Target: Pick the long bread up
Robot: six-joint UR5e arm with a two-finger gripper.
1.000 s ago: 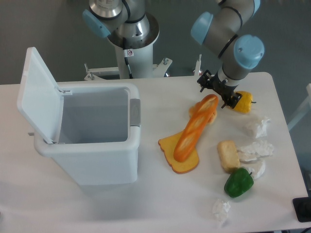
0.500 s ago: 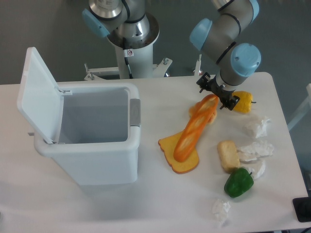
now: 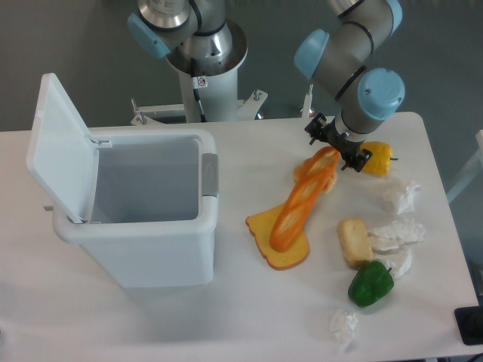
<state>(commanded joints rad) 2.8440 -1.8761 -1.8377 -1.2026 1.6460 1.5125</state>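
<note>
- My white table (image 3: 249, 324) filled most of the view under soft, even light.
- Beyond its far edge lay a plain dark grey-green backdrop (image 3: 68, 53).
- A white pedestal (image 3: 215, 94) rose behind that edge.
- A black object (image 3: 469, 326) sat at the near right corner.

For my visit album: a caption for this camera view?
End effector poised over the far end of the long bread, which lies across a bread slice beside an open bin.

Bright, even overhead light, soft faint shadows on the table (image 3: 249, 317); sharp focus, perhaps slight edge softness
</note>
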